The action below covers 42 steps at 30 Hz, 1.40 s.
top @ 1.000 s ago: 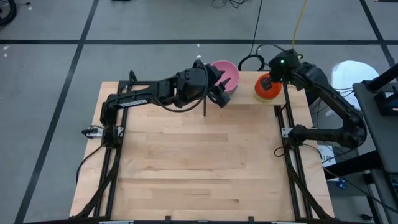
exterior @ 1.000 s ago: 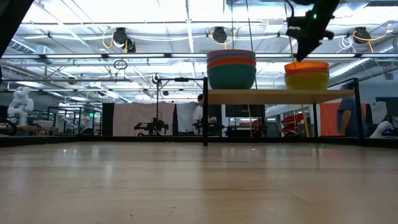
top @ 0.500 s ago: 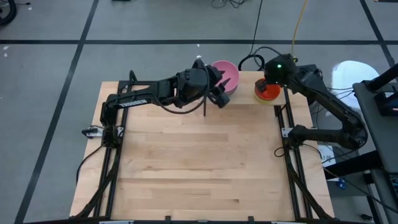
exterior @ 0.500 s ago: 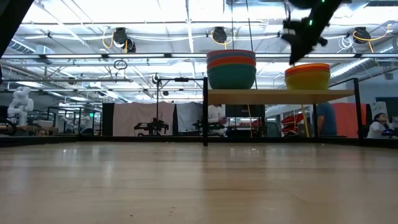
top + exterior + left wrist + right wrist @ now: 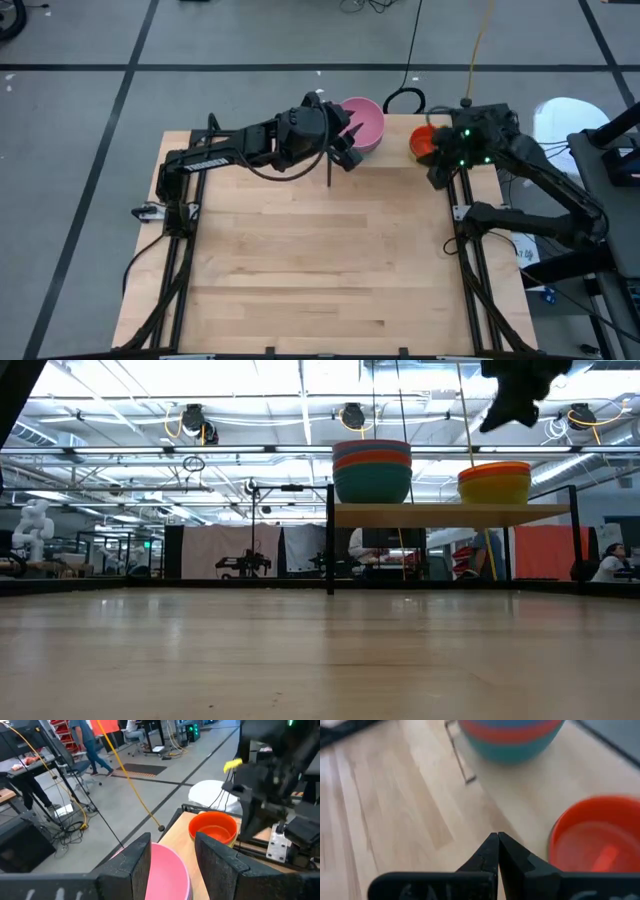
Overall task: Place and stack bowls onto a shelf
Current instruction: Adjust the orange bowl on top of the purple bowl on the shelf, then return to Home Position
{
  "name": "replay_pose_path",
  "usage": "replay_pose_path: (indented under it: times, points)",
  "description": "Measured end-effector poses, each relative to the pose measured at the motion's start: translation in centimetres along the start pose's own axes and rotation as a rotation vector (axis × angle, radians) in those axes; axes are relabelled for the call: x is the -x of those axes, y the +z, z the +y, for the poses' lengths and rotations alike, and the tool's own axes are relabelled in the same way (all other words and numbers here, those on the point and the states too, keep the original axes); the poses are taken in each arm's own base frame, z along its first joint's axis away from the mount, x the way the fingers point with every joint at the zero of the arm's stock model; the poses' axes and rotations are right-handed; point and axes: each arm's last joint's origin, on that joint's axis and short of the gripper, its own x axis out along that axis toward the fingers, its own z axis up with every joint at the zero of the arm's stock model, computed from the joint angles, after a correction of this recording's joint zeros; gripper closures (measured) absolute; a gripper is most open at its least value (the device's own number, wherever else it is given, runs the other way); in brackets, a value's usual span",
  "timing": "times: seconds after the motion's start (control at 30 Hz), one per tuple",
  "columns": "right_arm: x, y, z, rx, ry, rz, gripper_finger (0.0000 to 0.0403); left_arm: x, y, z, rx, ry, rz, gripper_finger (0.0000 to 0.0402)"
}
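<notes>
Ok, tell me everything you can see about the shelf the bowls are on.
The shelf is a thin light-wood board on black metal posts, standing level at the table's far edge. It carries two bowl stacks: a teal-bottomed stack topped pink at its left end, and an orange bowl nested on a yellow one toward the right. Neither gripper touches it.

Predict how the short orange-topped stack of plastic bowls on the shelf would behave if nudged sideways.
The short stack of round plastic bowls, orange over yellow, probably slides as one, since they nest closely. It looks light. Its narrow base suggests it might tip near the light-wood shelf board edge.
</notes>
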Motion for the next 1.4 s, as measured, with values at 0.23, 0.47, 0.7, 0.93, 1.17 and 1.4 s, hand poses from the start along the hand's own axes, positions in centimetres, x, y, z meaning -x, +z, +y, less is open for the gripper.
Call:
replay_pose_path:
  times: [0.23,0.47,0.7,0.93,1.17,1.4]
  points:
    - [-3.3,-2.9,-0.1,-0.004,0.020,0.111,0.0403,0.8,0.6,0.6,0.038,0.002,-0.019,0.0243]
    - [-5.7,-4.5,-0.9,0.014,-0.112,0.139,0.0403,0.8,0.6,0.6,0.038,0.002,-0.017,0.0243]
    - [-5.8,-4.4,-1.4,0.022,-0.268,0.120,0.0403,0.8,0.3,0.6,0.025,0.001,0.003,0.0243]
    - [-5.7,-4.1,-1.7,0.024,-0.369,0.086,0.0403,0.8,0.3,0.6,0.022,0.000,0.008,0.0243]
    - [-5.4,-4.1,-1.5,0.003,-0.319,0.059,0.0403,0.8,0.0,0.5,0.002,-0.002,0.039,0.0243]
    - [-2.8,-3.5,-0.4,0.026,-0.118,-0.185,0.0403,2.6,0.0,1.3,-0.081,-0.017,0.092,0.0243]
